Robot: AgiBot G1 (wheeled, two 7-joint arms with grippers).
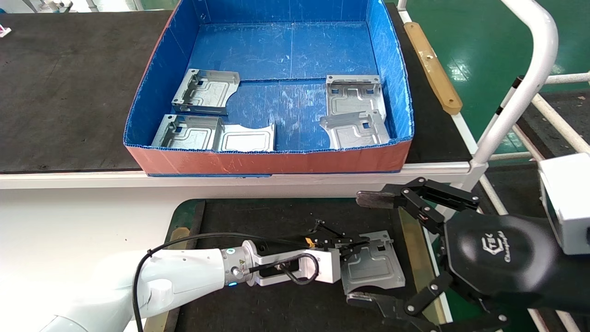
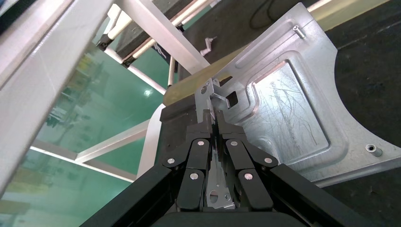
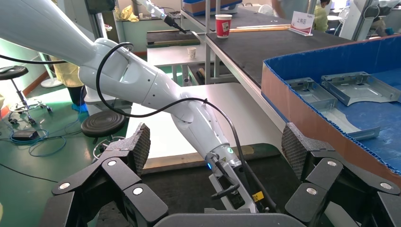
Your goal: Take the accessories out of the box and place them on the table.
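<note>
My left gripper (image 1: 355, 243) is shut on the folded rim of one silver accessory (image 1: 374, 266), held low over the near table's dark mat (image 1: 276, 221). Whether the plate touches the mat I cannot tell. The left wrist view shows the jaws of this gripper (image 2: 215, 118) pinched on the rim, with the plate (image 2: 288, 109) spread beyond them. My right gripper (image 1: 366, 249) stands wide open around that plate from the right side, and the right wrist view shows its pads (image 3: 139, 146) far apart. The blue box (image 1: 272, 161) on the far table holds several accessories (image 1: 207, 90) (image 1: 352, 94).
A brass-coloured strip (image 1: 412, 258) edges the near mat on the right. A white frame tube (image 1: 521, 83) rises at the right, beside another brass strip (image 1: 433, 64). The far table's mat (image 1: 69, 83) lies left of the box. A red cup (image 3: 223, 24) stands far off.
</note>
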